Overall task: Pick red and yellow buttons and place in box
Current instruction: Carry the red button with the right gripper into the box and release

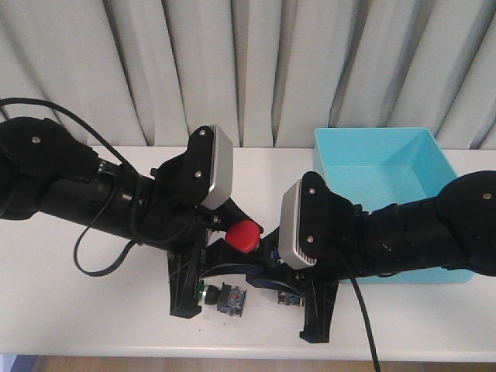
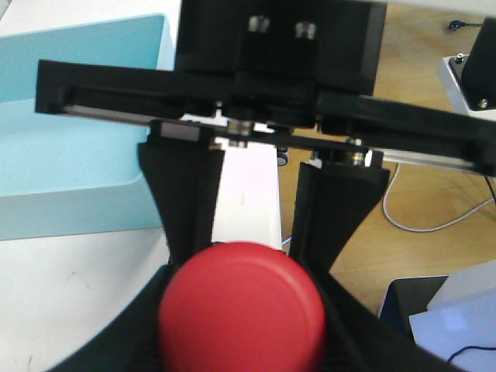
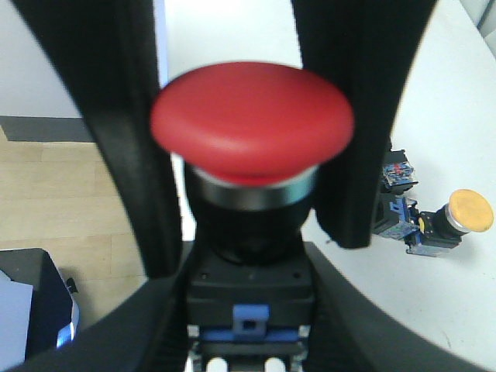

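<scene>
A red button (image 1: 246, 235) is held above the table between both arms. My left gripper (image 1: 235, 242) is shut on it near its cap; the red cap (image 2: 242, 310) fills the gap between my fingers in the left wrist view. My right gripper (image 1: 262, 253) is shut on its black body (image 3: 249, 287), with the red cap (image 3: 252, 124) beyond. A yellow button (image 3: 471, 209) lies on its side on the white table. The turquoise box (image 1: 370, 132) stands at the back right, behind my right arm, and shows in the left wrist view too (image 2: 70, 186).
A loose switch (image 1: 230, 298) lies on the table under my left gripper; its cap colour is unclear. Another small contact block (image 1: 287, 297) lies under my right gripper. A black cable (image 1: 101, 263) loops above the table at the left. The table's front edge is close.
</scene>
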Robot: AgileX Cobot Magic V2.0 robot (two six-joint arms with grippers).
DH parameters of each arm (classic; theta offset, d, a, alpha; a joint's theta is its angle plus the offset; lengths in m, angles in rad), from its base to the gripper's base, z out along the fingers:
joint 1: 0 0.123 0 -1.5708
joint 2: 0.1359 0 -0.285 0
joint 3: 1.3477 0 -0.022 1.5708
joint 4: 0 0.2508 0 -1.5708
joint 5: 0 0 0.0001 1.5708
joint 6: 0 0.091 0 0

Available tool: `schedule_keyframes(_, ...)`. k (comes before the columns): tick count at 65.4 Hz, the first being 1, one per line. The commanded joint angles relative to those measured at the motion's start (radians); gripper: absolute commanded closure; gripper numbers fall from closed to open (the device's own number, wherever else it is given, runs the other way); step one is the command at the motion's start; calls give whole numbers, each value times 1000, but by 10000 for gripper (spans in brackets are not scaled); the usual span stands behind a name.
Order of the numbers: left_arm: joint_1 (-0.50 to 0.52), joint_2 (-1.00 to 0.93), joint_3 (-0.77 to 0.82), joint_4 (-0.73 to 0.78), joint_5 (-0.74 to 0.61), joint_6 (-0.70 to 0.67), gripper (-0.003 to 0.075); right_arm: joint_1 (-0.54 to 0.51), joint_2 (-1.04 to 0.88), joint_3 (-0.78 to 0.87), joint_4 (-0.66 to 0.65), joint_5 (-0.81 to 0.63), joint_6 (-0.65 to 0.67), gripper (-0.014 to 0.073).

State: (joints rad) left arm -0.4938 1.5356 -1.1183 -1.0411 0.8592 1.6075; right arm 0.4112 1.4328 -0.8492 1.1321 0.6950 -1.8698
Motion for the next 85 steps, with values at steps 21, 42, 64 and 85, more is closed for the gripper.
schedule_keyframes(21,-4,-35,-26,-64,3,-2,188,0,-24,-33,43,1,2,387)
schedule_keyframes(42,-4,-35,-26,-27,-101,-10,154,-1,-88,-33,-241,-77,272,384)
schedule_keyframes(64,-4,-35,-26,155,-198,-143,154,-188,-142,-143,-807,-52,1249,381)
schedule_keyframes(85,-4,-35,-26,172,-195,-144,155,-359,117,-402,-1147,157,1701,372)
